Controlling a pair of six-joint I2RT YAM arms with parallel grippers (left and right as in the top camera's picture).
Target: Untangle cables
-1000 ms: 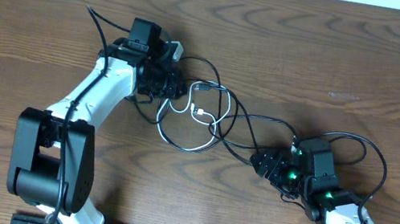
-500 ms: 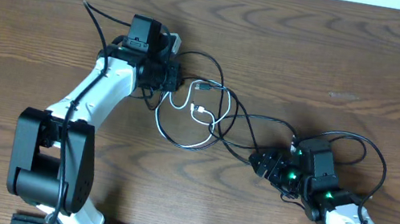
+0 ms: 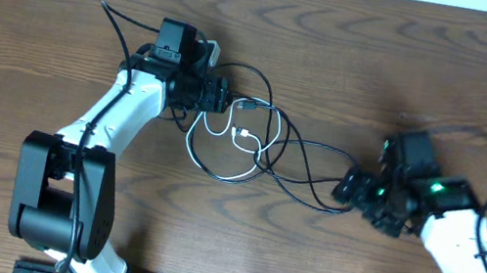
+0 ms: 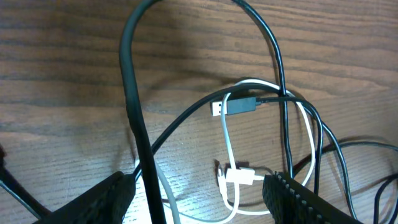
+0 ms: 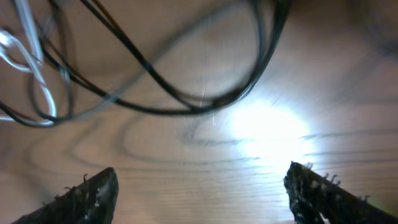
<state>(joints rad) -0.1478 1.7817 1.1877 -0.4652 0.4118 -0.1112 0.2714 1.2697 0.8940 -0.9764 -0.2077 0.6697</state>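
**Me:** Table (image 3: pixel 433 69) first: the cables (image 3: pixel 252 143) lie knotted mid-table, between my two arms.

**Spotter:** Grippers?

**Me:** My left gripper (image 4: pixel 196 186) is spread wide over the knot, holding nothing. My right gripper (image 5: pixel 202 171) is equally wide and empty, just off the black loops. I'd pinch the white cord (image 4: pixel 227 143) alone, near its white plug (image 4: pixel 239 177), and draw it out slowly.

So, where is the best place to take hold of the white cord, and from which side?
Probably the straight stretch of the white cord between the black plug and the white plug. It lies flat on the table and nothing crosses it there, so come straight down from above and close across it.
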